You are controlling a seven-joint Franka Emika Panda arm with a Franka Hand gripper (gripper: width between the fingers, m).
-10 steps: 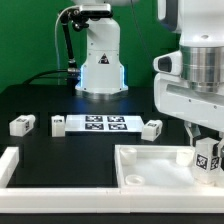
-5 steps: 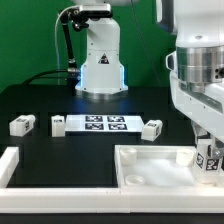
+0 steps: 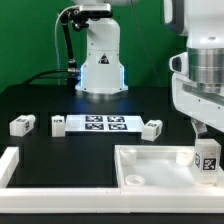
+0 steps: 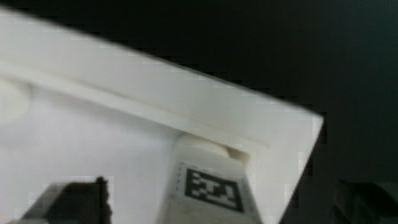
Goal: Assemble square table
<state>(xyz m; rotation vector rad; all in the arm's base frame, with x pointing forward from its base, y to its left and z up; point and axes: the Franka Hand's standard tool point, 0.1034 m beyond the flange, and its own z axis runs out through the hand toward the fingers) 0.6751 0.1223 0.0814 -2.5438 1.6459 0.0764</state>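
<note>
Standing upright between the gripper's [image 3: 205,133] parted fingers [image 4: 75,203], the leg block [image 3: 207,155] sits at the square table slab's [image 3: 160,168] corner, likely placed there for screwing in.

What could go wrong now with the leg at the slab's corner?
The open gripper hangs just over the leg; rising crooked, a finger could catch and tip it.
Whether the leg sits fully in the corner socket of the slab is not visible; it may lean or fall.

Slab [image 3: 160,166] and legs [image 3: 22,124] are smooth white plastic with a satin sheen; tabletop [image 3: 45,100] matt black; robot base [image 3: 100,58] glossy white
</note>
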